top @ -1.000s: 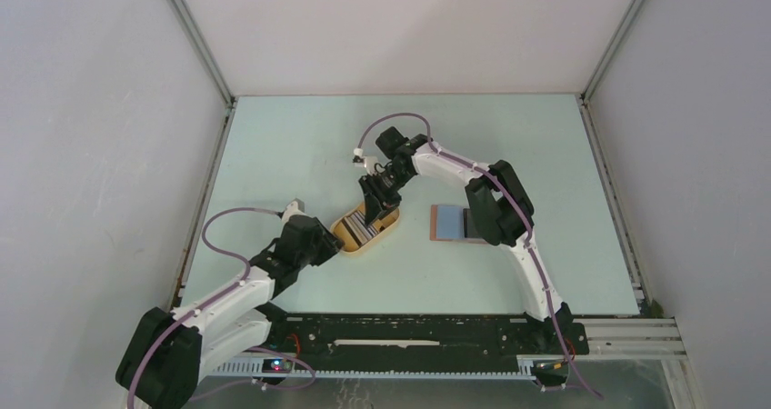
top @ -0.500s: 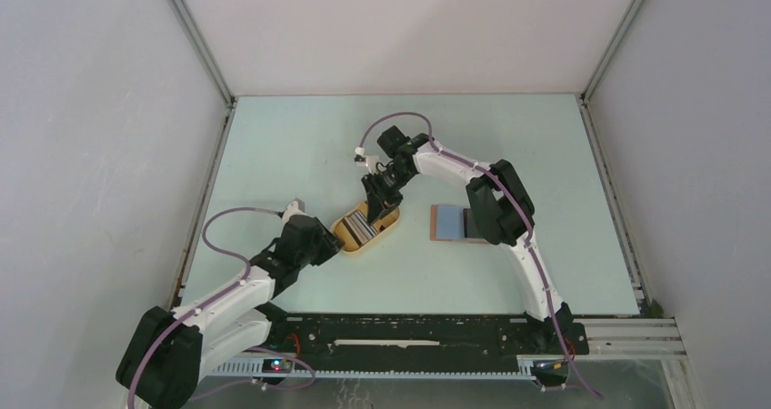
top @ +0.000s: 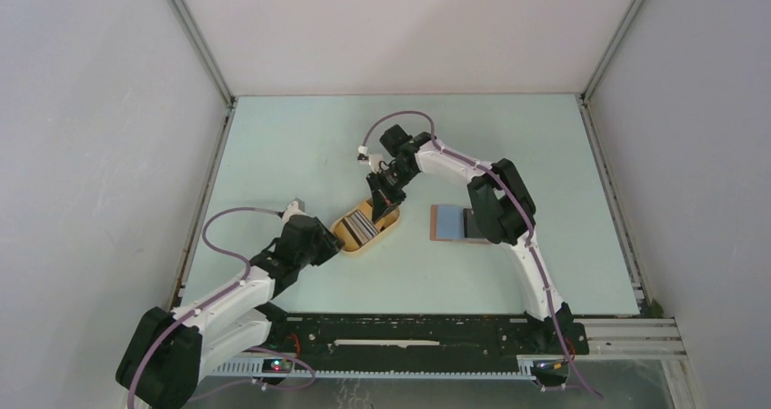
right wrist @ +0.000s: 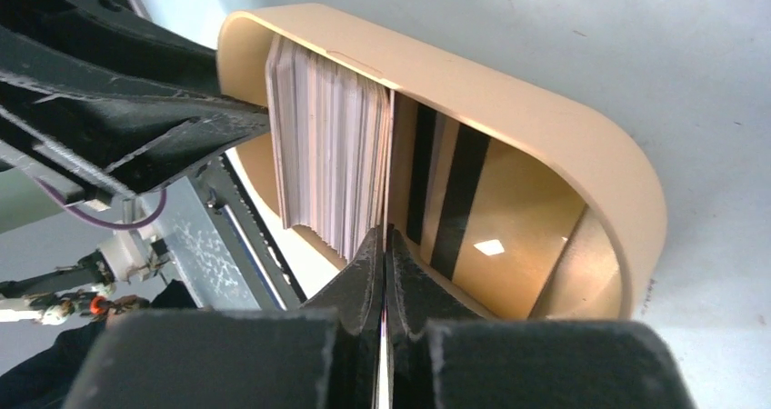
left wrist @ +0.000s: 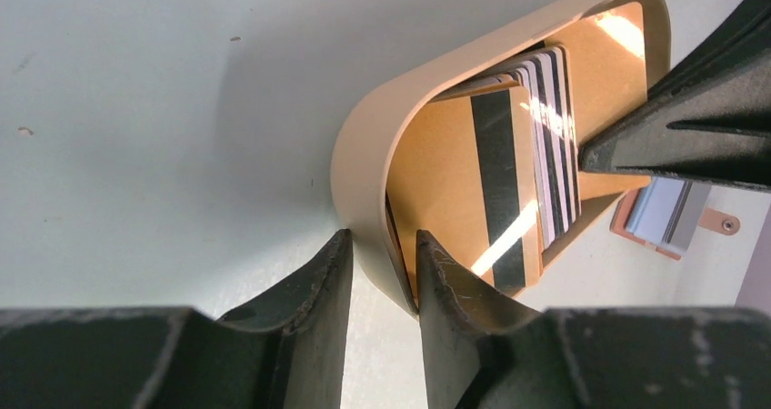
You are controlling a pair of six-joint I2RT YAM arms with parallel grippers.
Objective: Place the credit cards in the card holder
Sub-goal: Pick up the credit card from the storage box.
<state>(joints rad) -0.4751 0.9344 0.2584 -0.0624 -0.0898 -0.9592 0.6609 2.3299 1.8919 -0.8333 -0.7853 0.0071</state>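
From above, the yellow tray [top: 359, 248] lies on the table [top: 300, 154] with the credit cards [top: 362, 224] standing in it. The left gripper [top: 335, 243] is at the tray's near-left end and the right gripper [top: 382, 202] at its far end. The card holder [top: 447, 223] lies open to the tray's right, apart from it.

The left wrist view shows the left gripper [left wrist: 382, 273] straddling the tray's wall [left wrist: 364, 154], one finger inside and one outside, which steadies it.

In the right wrist view, the right gripper [right wrist: 384, 264] is pressed together, seemingly on one card's edge at the end of the stack [right wrist: 327, 154].

The step in hand looks like picking a card. The next move calls for a straight lift clear of the tray, then a carry to the holder.
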